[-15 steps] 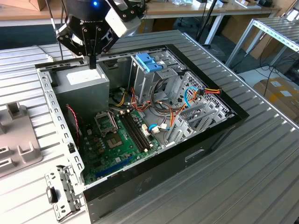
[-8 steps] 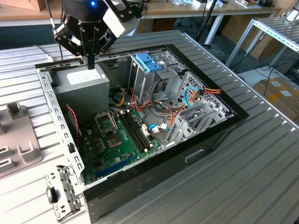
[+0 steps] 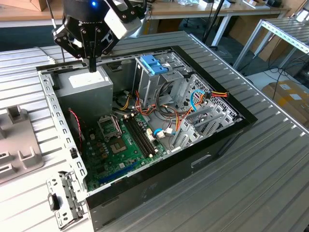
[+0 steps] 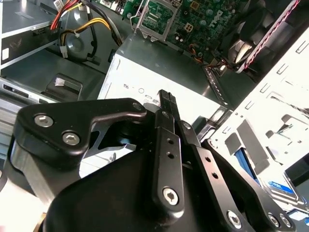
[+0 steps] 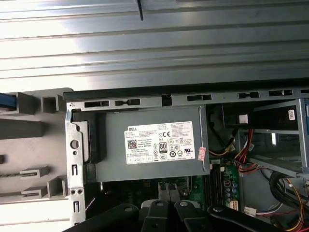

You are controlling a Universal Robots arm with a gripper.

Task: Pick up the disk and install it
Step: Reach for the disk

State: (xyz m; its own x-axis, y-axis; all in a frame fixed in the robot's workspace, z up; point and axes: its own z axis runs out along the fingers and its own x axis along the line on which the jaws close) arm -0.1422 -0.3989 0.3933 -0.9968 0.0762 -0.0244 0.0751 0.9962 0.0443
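Note:
My gripper (image 3: 91, 66) hangs over the back left corner of the open computer case (image 3: 227, 126), just above the grey metal power supply box (image 3: 87, 83) with its white label (image 5: 160, 142). Its black fingers (image 4: 166, 104) are pressed together with nothing between them. In the second wrist view, a flat part with a blue edge and a white-and-blue label, which looks like the disk (image 4: 279, 189), lies outside the case's perforated wall (image 4: 270, 121), away from the gripper. A blue strip (image 5: 7, 101) shows on the grey fixture in the first wrist view.
Inside the case are the green motherboard (image 3: 120, 145), bundles of coloured cables (image 3: 169, 116) and a metal drive cage (image 3: 164, 79) topped by a light-blue plastic bracket (image 3: 154, 64). A grey slotted fixture (image 3: 17, 145) lies at the exterior view's left on the ribbed metal table (image 3: 270, 179).

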